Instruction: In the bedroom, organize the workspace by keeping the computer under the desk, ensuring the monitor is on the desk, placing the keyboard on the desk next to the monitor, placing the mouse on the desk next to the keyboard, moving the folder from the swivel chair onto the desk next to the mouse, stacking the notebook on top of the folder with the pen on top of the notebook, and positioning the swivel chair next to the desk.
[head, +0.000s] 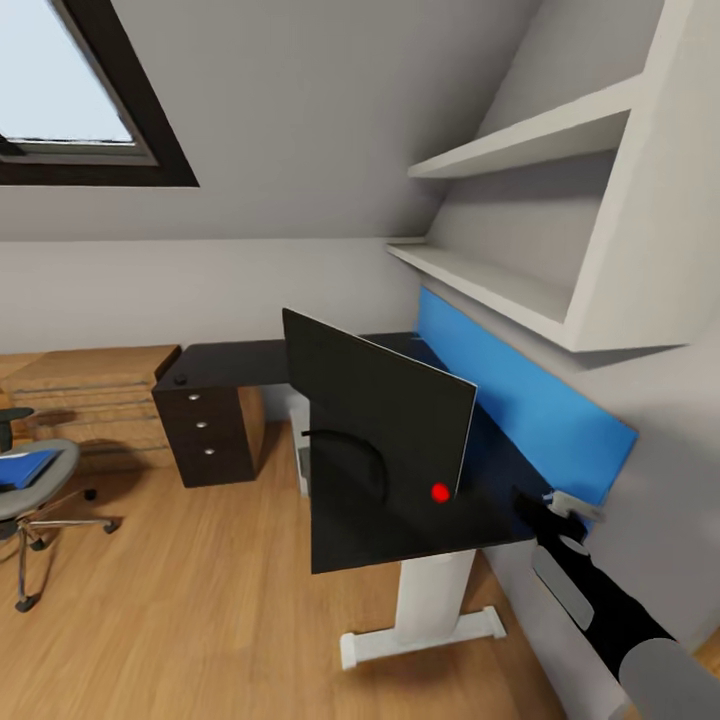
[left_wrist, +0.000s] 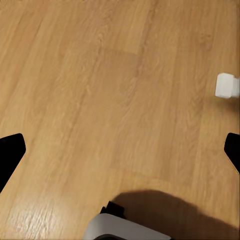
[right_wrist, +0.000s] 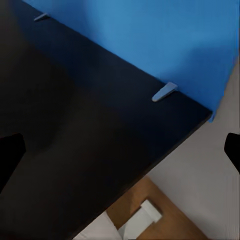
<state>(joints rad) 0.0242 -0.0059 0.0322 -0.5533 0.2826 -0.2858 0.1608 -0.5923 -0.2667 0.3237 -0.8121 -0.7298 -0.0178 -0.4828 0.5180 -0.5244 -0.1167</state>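
Observation:
A black monitor (head: 385, 440) stands on the black desk (head: 230, 360), its thin dark panel turned toward me with a red dot low on it. Behind it, under the desk, a pale box (head: 301, 450) is mostly hidden. At the far left the grey swivel chair (head: 40, 490) carries the blue folder (head: 25, 468) on its seat. My right gripper (head: 535, 505) hovers open over the desk's near right corner; in the right wrist view it (right_wrist: 120, 150) looks down on the bare desktop (right_wrist: 75, 125). My left gripper (left_wrist: 120, 150) is open above the wooden floor (left_wrist: 100, 75).
A blue panel (head: 520, 400) runs along the desk's back edge under white wall shelves (head: 520, 140). A dark drawer unit (head: 205, 430) stands under the desk's far end. White desk legs (head: 430, 600) rest on the floor. A white foot (left_wrist: 227, 85) lies near my left gripper.

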